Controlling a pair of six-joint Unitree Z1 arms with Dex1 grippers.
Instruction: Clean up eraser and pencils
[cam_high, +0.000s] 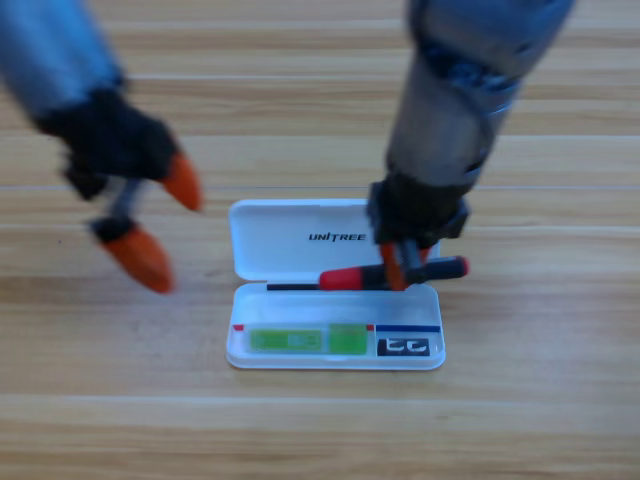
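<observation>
A white case lies open at the table's middle, lid up. In its tray sit the pale green pencil at the left and the black eraser at the right. The red-and-black pencil lies level over the hinge line, with my right gripper shut on its middle from above. My left gripper hangs open to the left of the case, nothing between its orange jaws.
The wooden table stretches all round the case. The right arm comes down from the top edge over the case's right half.
</observation>
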